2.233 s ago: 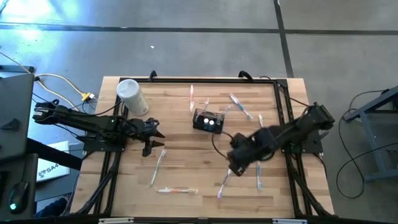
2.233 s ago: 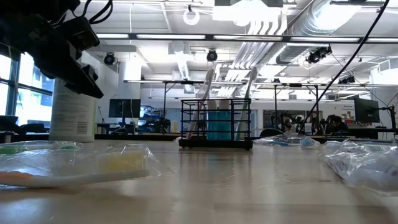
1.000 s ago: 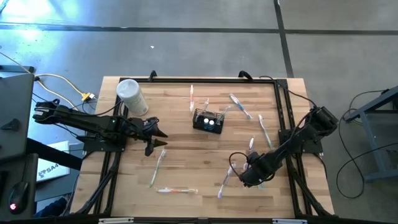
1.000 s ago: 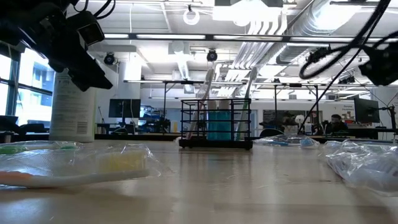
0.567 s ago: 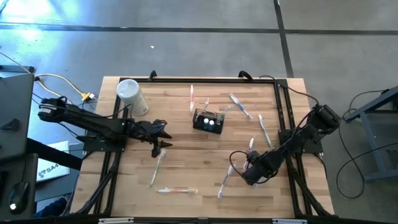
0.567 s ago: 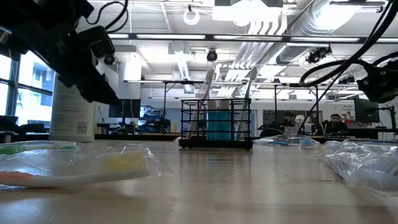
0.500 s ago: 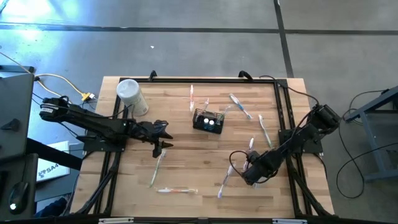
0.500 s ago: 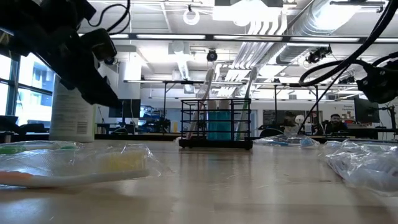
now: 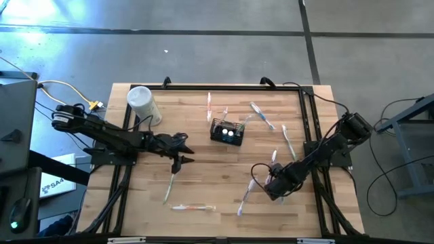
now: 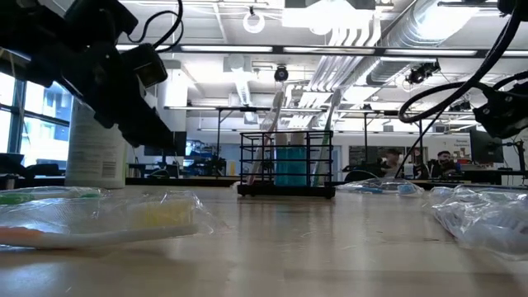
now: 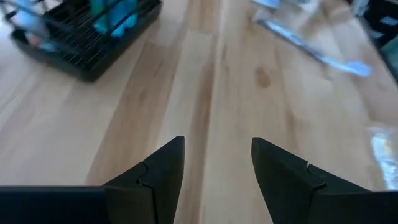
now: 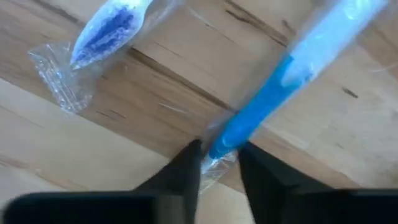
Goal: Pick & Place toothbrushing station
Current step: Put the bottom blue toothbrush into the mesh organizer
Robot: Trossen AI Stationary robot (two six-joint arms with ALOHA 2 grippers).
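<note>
The toothbrushing station, a small black wire-mesh caddy (image 9: 227, 131), stands on the table's far middle, holding upright pale toothbrushes and something blue (image 10: 289, 165). It also shows in the left wrist view (image 11: 87, 37). My left gripper (image 9: 184, 153) hangs open and empty above the table, left of the caddy and a little nearer; its fingers frame bare wood (image 11: 217, 146). My right gripper (image 9: 272, 188) is low at the near right, closing on a wrapped blue toothbrush (image 12: 292, 68) that lies on the table. My right gripper has the wrapped blue toothbrush at one end (image 12: 219, 149) between its two fingers, which come from above and lie across it. The rest of the toothbrush lies flat on the wood inside its clear wrapper.
A white cylindrical container (image 9: 144, 105) stands at the far left. Wrapped toothbrushes lie scattered: near left (image 9: 173, 181), near middle (image 9: 193, 207), behind the caddy (image 9: 209, 106), far right (image 9: 262, 115). Another blue-bristled one (image 12: 109, 28) lies beside my right gripper.
My left gripper has gone toward the table's right edge, closer to the caddy, staying open. My right gripper has come down to the toothbrushes at the near right.
</note>
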